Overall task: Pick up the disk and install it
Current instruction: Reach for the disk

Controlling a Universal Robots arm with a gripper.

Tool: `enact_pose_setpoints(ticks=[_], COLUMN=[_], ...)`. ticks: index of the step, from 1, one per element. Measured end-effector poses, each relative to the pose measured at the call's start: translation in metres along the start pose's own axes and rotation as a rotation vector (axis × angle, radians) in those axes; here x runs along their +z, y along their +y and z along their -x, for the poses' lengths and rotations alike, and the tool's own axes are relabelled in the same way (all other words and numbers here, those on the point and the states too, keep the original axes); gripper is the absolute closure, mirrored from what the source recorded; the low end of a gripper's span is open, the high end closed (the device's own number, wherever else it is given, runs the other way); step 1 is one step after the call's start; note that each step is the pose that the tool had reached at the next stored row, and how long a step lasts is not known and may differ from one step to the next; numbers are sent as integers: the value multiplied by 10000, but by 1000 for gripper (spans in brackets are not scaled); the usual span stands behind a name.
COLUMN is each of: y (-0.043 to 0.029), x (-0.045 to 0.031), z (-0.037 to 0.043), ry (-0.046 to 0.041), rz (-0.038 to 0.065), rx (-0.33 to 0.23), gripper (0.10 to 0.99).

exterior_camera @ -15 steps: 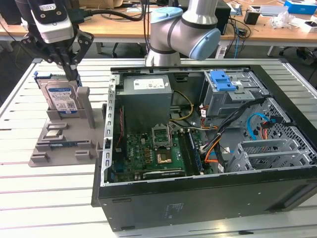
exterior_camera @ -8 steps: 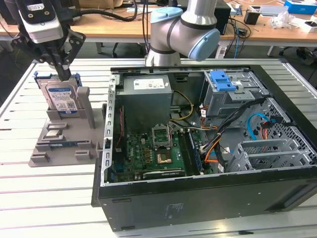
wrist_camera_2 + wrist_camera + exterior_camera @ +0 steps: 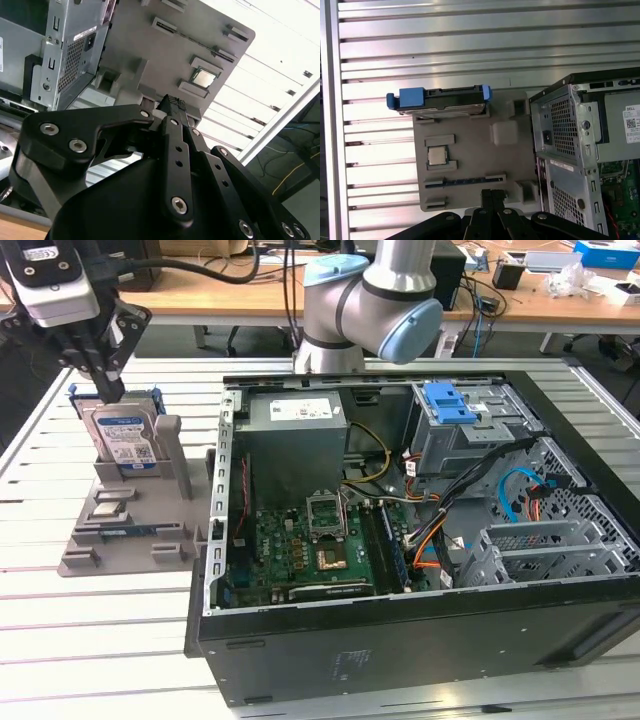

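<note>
Gripper (image 3: 110, 392) hangs just over the disk (image 3: 126, 440), jaws pinched shut on nothing. Descending like that would probably ram its top edge and knock it crooked.

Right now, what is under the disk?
The disk stands on edge in a slot of the grey holder, which lies on the slatted table. The slot's walls cover the disk's lower edge, so what it rests on there cannot be seen.
</note>
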State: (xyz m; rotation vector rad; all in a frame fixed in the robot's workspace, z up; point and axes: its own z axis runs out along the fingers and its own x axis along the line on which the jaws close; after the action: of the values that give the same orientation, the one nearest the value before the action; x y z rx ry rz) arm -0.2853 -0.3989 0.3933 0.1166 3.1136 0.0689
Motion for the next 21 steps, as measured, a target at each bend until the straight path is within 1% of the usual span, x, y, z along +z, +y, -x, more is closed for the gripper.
enact_pose_setpoints(ticks=[2, 4, 8, 10, 14, 16, 21], y=[-3, -6, -11, -16, -22, -26, -32], x=[-1, -3, -4, -6, -8, -10, -11], z=[-33, -86, -153, -217, -294, -351, -430], ry=[0, 1, 0, 0, 1, 1, 0], rz=[0, 0, 0, 0, 0, 0, 0], rx=[-1, -1, 1, 0, 0, 0, 0], gripper=[980, 980, 980, 980, 980, 980, 980])
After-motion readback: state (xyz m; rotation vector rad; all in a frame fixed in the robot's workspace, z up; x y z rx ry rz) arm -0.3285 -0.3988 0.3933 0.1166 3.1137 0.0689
